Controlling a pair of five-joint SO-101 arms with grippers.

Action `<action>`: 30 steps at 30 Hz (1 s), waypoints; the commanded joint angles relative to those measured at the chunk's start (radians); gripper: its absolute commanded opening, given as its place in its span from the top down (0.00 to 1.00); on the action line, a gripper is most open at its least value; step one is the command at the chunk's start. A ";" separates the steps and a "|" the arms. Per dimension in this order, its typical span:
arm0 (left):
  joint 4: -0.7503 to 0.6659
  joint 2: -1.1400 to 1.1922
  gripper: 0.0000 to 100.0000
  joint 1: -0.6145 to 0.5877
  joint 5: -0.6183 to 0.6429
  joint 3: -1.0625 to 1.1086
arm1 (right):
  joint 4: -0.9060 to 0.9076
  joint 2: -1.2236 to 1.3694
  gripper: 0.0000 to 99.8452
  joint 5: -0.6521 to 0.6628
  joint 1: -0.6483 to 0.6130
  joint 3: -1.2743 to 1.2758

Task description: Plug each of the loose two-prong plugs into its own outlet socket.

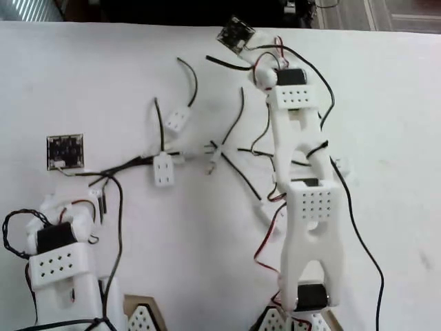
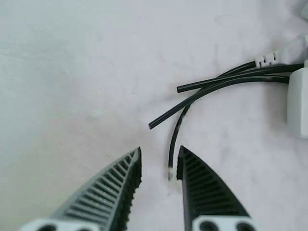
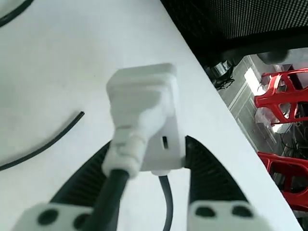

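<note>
White outlet socket (image 3: 156, 91), plug (image 3: 126, 144) attached, clamped in right gripper (image 3: 147, 144) | left gripper (image 2: 160, 150) spread over black cord (image 2: 172, 144) end

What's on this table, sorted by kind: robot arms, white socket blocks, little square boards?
Robot arms: 2
White outlet sockets: 5, one in the right gripper
Square circuit boards: 2
Total: 9

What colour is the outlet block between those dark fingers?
The outlet block is white, its plug too, on a black cable. Clearest in the right wrist view.
</note>
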 commanded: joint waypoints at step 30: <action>-0.020 -0.024 0.86 0.015 0.008 -0.003 | 0.878 -0.012 0.82 -0.827 -0.231 -0.207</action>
